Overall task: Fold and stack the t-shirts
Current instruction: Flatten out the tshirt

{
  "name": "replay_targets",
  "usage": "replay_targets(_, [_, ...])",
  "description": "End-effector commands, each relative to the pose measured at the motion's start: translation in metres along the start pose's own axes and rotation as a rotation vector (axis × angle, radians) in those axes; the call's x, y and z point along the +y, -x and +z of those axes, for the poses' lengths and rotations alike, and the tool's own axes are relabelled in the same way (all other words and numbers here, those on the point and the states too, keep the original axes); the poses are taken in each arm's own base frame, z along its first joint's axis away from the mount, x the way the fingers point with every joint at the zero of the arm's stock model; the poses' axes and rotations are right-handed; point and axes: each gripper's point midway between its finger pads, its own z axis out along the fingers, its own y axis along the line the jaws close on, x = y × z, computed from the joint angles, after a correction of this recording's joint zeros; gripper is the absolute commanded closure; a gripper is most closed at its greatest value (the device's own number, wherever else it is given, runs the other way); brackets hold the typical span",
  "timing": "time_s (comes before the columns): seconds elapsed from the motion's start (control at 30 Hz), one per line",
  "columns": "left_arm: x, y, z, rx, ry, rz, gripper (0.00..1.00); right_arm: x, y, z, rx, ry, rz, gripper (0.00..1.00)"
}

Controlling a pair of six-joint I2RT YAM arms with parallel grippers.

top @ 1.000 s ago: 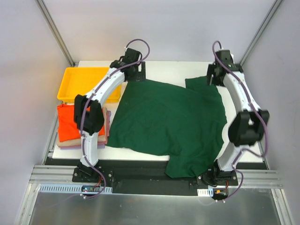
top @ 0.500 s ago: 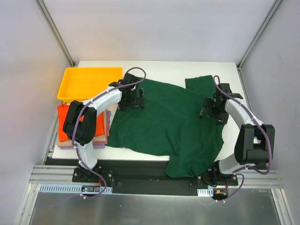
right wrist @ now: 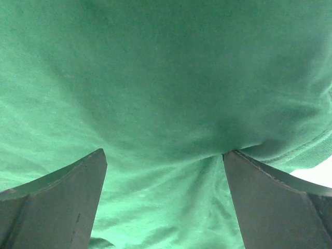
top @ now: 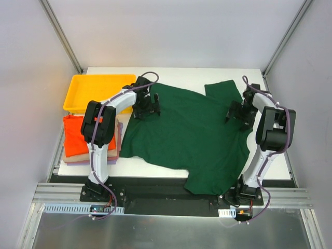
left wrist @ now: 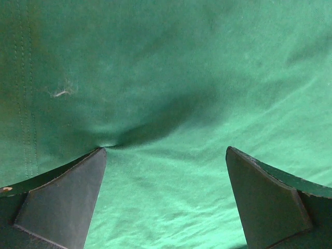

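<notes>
Green cloth fills most of what you see from above: the dark green t-shirt lies spread, front down or up you cannot tell, across the middle of the white table, and its near part hangs over the table's near edge. One sleeve points toward the far right corner. At the left edge you have the stack: the orange t-shirt on top, the beige t-shirt under it and the pink-lilac t-shirt showing as a thin border. The yellow tray sits just beyond the stack. Your left gripper is down on the green shirt's far left part; your right gripper is down near its right edge, just below the sleeve.

From the left wrist, your two fingers stand spread wide with nothing between them but flat green cloth. The left tip touches the fabric, and a small pucker runs out from it. A stitched seam runs down the left side.

From the right wrist, the fingers are likewise spread wide over the green shirt. The right tip meets a small fold close to the shirt's hemmed edge, and a sliver of white table shows beyond that edge at the right.
</notes>
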Motion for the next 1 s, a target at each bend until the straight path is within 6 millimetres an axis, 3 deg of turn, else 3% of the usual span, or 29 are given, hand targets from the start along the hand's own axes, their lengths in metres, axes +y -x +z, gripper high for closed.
replay_targets(0.0, [-0.006,0.021,0.019,0.016,-0.063,-0.026,0.01,0.005,0.044,0.0,-0.034,0.029,-0.049,0.04])
replay_targets(0.3, [-0.027,0.054,0.034,0.034,-0.159,-0.061,0.01,0.011,0.124,0.009,-0.041,0.017,-0.098,0.04])
replay_targets(0.43, [-0.032,0.068,0.028,-0.009,-0.155,-0.053,0.01,0.024,0.16,0.01,-0.099,0.055,-0.114,0.04])
replay_targets(0.57, [-0.034,0.077,0.01,-0.056,-0.146,-0.036,0.01,0.031,0.179,0.004,-0.161,0.069,-0.136,0.04])
replay_targets(0.67, [-0.039,0.079,-0.015,-0.105,-0.138,0.004,0.01,0.03,0.186,-0.028,-0.225,0.049,-0.223,0.04])
replay_targets(0.73, [-0.038,0.079,-0.038,-0.167,-0.085,0.051,0.01,0.027,0.186,-0.064,-0.279,-0.004,-0.282,0.04])
replay_targets(0.83, [-0.042,0.068,-0.074,-0.223,-0.072,0.087,0.01,0.021,0.169,-0.105,-0.322,-0.052,-0.279,0.04])
replay_targets(0.97, [-0.037,0.035,-0.101,-0.252,-0.038,0.093,0.01,0.026,0.126,-0.149,-0.369,-0.042,-0.234,0.04])
